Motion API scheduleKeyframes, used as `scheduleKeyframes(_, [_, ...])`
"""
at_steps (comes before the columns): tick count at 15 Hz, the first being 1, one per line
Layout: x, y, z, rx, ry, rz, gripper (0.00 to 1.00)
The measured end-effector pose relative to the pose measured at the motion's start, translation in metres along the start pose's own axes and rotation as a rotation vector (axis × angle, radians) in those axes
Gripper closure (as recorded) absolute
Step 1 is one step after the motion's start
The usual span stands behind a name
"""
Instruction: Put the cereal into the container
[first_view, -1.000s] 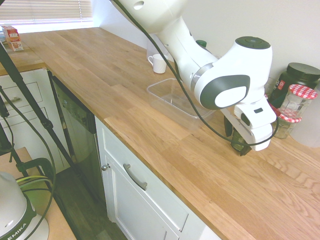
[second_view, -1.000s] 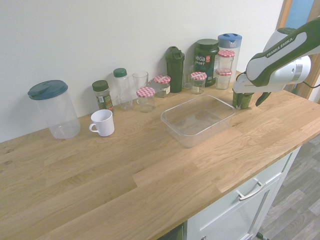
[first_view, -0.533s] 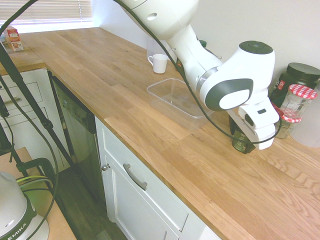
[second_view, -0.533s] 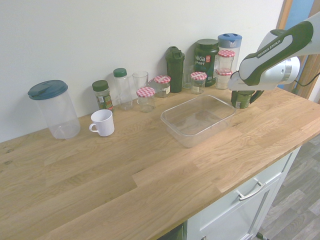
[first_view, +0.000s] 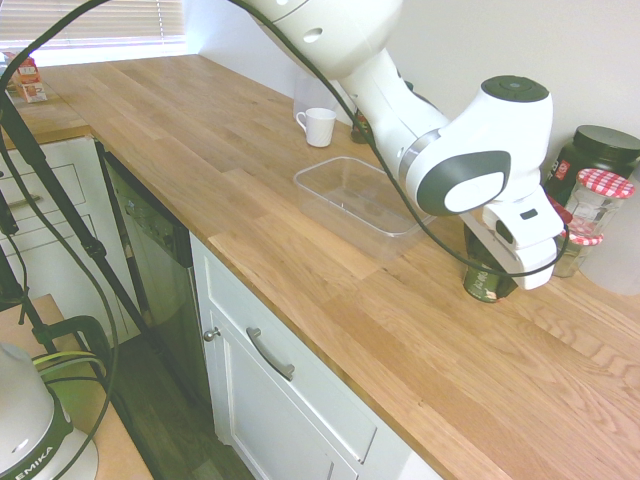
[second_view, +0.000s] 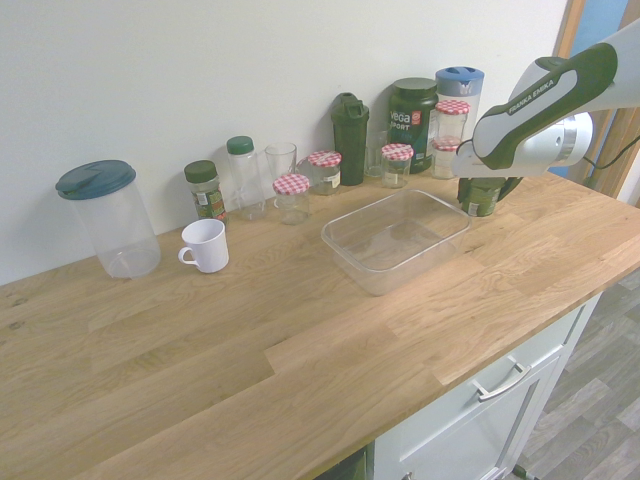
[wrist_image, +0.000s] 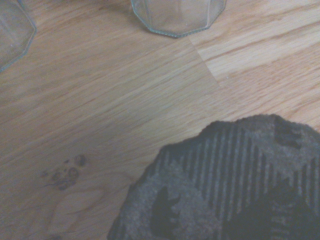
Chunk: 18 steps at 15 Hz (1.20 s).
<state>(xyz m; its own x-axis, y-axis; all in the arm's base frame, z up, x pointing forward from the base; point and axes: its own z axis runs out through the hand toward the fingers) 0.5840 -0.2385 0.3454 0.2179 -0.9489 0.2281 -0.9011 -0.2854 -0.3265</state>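
Note:
The cereal (second_view: 483, 197) is a short dark-green cup with a dark lid, standing on the wooden counter just right of the container (second_view: 390, 281). The first exterior view shows the cereal (first_view: 487, 284) under the white hand. My gripper (second_view: 489, 192) reaches down over it with a finger against each side, shut on the cup; from the other side the gripper (first_view: 489, 268) is mostly hidden by the hand. The ribbed dark lid (wrist_image: 235, 185) fills the wrist view's corner. The container (first_view: 303, 180) is a clear shallow tub with nothing in it.
Glass jars with red-checked lids (second_view: 397, 160) (first_view: 600, 195), a black tub (second_view: 412, 110) and a dark shaker (second_view: 350, 122) line the wall close behind the cereal. A white mug (second_view: 205, 245) and a big clear jug (second_view: 108, 215) stand further left. Jar bases (wrist_image: 177, 15) show in the wrist view.
The hand has shifted slightly toward the wall and settled over the cereal, and the fingers stand closer together around the cup. The cup has barely moved on the counter.

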Motion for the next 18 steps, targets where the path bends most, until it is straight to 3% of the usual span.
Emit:
scheduleKeyframes(7, [0.002, -0.004, -0.005, 0.011, 0.014, 0.004, 1.0])
scheduleKeyframes(11, [-0.006, -0.034, -0.059, 0.09, 0.047, -0.012, 1.0])
scheduleKeyframes(15, [-0.076, -0.076, -0.137, 0.151, 0.083, -0.075, 1.0])
scheduleKeyframes(18, [-0.154, -0.076, -0.16, 0.156, 0.073, -0.147, 1.0])
